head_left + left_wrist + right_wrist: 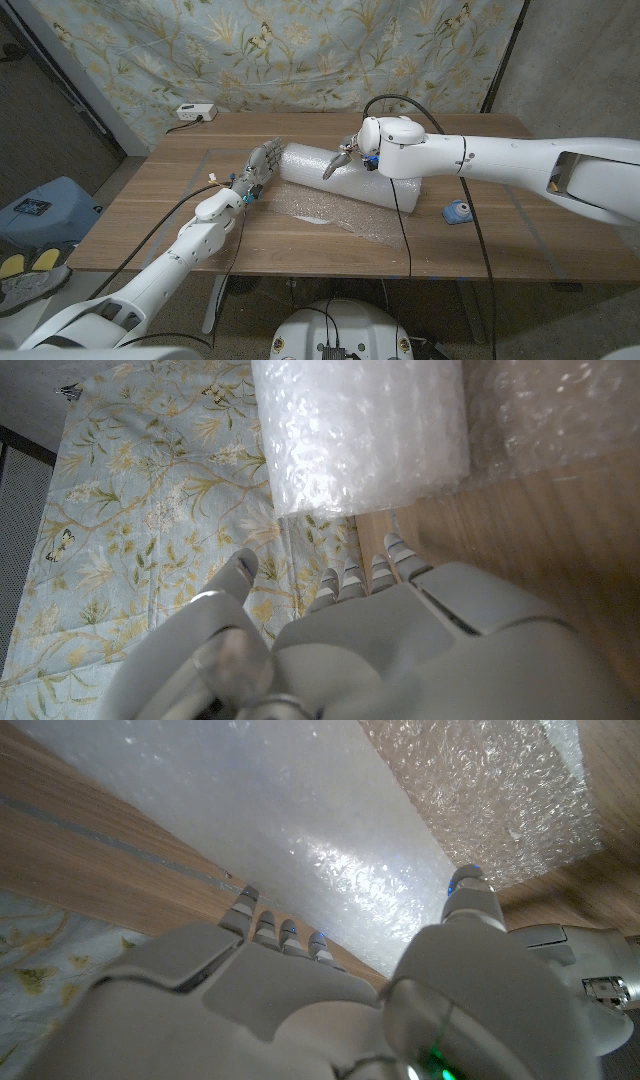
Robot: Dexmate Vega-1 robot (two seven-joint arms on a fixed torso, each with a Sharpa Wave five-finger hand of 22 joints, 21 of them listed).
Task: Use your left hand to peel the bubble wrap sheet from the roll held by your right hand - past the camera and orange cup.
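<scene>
Both hands (262,160) (345,158) raised (fingers spread)

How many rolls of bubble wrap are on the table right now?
1. The bubble wrap roll lies across the middle of the table, between the left hand and right hand, its loose sheet spread in front.

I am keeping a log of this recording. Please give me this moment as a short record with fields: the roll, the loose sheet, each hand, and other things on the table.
roll: bubble wrap roll lies on its side on the wooden table
loose sheet: unrolled bubble wrap sheet spreads on the table in front of the roll
right hand: right hand hovers open over the roll
left hand: left hand at the roll's left end, fingers apart, holds nothing
other: small blue object on the table, white power strip at the far edge
</scene>
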